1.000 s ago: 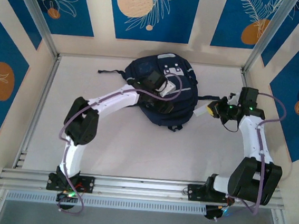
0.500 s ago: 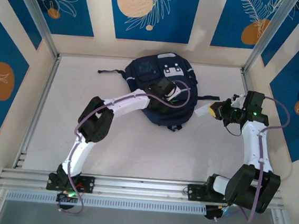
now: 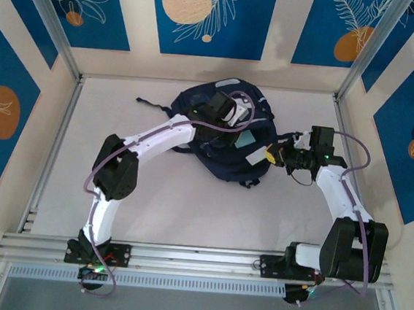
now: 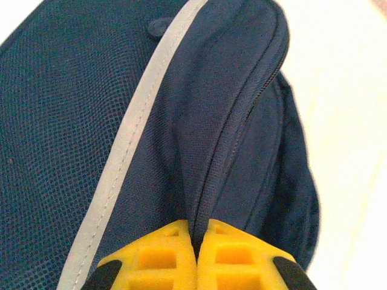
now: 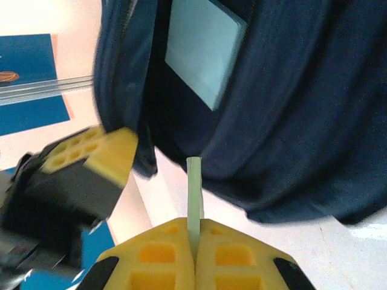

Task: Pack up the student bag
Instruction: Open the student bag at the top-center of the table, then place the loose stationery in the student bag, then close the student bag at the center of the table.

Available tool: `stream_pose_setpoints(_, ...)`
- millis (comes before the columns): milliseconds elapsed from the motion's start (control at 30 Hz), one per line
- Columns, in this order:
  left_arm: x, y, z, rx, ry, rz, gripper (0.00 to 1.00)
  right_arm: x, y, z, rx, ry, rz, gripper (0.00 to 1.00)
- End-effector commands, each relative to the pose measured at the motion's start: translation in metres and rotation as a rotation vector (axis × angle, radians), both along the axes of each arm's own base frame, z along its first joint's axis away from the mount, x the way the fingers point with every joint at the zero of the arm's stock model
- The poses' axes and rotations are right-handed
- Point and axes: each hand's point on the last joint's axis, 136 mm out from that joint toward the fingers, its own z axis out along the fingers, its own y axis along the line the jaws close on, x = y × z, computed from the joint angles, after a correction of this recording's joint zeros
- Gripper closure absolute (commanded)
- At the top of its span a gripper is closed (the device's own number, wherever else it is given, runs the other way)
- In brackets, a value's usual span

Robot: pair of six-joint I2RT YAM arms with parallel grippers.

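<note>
Your left gripper [image 4: 196,235], arm stretched forward, pinches the student bag [image 4: 72,109]. Your right gripper [image 5: 195,232] clamps a pale card [image 5: 193,187].

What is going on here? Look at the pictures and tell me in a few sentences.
Two robot arms are packing the student bag. The left arm has its jaws shut on the bag's fabric at the edge of its opening. The right arm has its jaws shut on a thin pale sheet, seen edge-on, just outside that opening. A pale blue flat item already sits inside the bag.
</note>
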Motion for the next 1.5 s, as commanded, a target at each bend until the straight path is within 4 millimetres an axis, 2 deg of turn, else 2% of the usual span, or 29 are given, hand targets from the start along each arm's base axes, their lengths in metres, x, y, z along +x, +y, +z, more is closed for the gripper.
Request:
stream_pose_setpoints(0,-0.041,-0.023,0.044,-0.212,0.156,-0.022,1.0,0.013,0.003,0.002,0.019,-0.029,-0.03,1.0)
stream_pose_setpoints(200,-0.041,-0.025,0.061,-0.272,0.181,0.013,1.0,0.026,0.019,-0.019,0.037,-0.018,-0.031,1.0)
stream_pose_setpoints(300,-0.041,-0.028,0.069,-0.301,0.184,0.017,1.0,0.036,0.037,-0.029,0.05,-0.014,-0.013,1.0)
stream_pose_setpoints(433,-0.039,-0.029,0.071,-0.315,0.182,0.027,1.0,0.05,0.069,-0.032,0.089,-0.038,0.06,1.0)
stream_pose_setpoints(500,-0.038,-0.029,0.069,-0.311,0.182,0.031,1.0,0.052,0.072,-0.037,0.064,-0.023,0.076,0.94)
stream_pose_setpoints(633,-0.036,-0.026,0.066,-0.301,0.178,0.045,1.0,0.042,0.044,-0.051,-0.088,0.046,0.024,0.8)
stream_pose_setpoints(800,-0.034,-0.026,0.062,-0.296,0.172,0.055,1.0,0.021,0.01,-0.036,-0.216,0.035,-0.023,0.59)
stream_pose_setpoints(900,-0.032,-0.027,0.058,-0.295,0.18,0.059,1.0,0.003,-0.008,-0.025,-0.3,0.034,-0.036,0.53)
stream_pose_setpoints(967,-0.032,-0.029,0.056,-0.299,0.187,0.061,1.0,-0.008,-0.016,-0.018,-0.344,0.029,-0.041,0.53)
stream_pose_setpoints(1000,-0.031,-0.029,0.054,-0.298,0.193,0.061,0.97,-0.013,-0.018,-0.015,-0.352,0.026,-0.038,0.53)
stream_pose_setpoints(1100,-0.029,-0.026,0.052,-0.301,0.208,0.072,0.73,-0.027,-0.013,-0.009,-0.352,0.021,-0.011,0.53)
stream_pose_setpoints(1167,-0.024,-0.016,0.048,-0.296,0.226,0.101,0.58,-0.035,-0.004,-0.006,-0.348,0.009,0.015,0.53)
stream_pose_setpoints(1233,-0.019,-0.001,0.043,-0.288,0.233,0.136,0.49,-0.042,0.006,-0.006,-0.344,0.001,0.036,0.52)
stream_pose_setpoints(1367,-0.009,0.046,0.027,-0.274,0.237,0.248,0.42,-0.05,0.031,-0.009,-0.345,-0.003,0.074,0.52)
stream_pose_setpoints(1467,-0.007,0.085,0.005,-0.274,0.269,0.35,0.4,-0.053,0.047,-0.014,-0.366,0.001,0.089,0.51)
